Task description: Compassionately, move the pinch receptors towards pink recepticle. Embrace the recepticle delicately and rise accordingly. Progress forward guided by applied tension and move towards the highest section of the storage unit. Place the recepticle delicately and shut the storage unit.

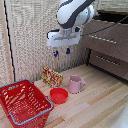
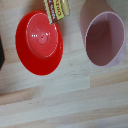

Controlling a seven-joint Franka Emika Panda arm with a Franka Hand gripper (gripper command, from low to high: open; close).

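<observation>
The white arm's blue-tipped two-fingered gripper (image 1: 61, 51) is held high, pointing down, fingers spread and empty. The pale pink handled cup (image 1: 75, 84) is seen below at five o'clock.

Glossy red bowl (image 2: 39, 43), wooden table (image 2: 75, 100)

Bulky white robot arm (image 1: 75, 12) reaches in from upper part of exterior view, wrist bent downward. Boxy white wrist (image 1: 62, 37) sits level beneath rounded joint. Pinch receptors (image 1: 61, 52) hang straight down, high in air, holding nothing. Two dark blue fingertips (image 1: 55, 52) stand visibly apart, jaws spread. Dark bit of gripper shows at left edge of wrist view.
</observation>
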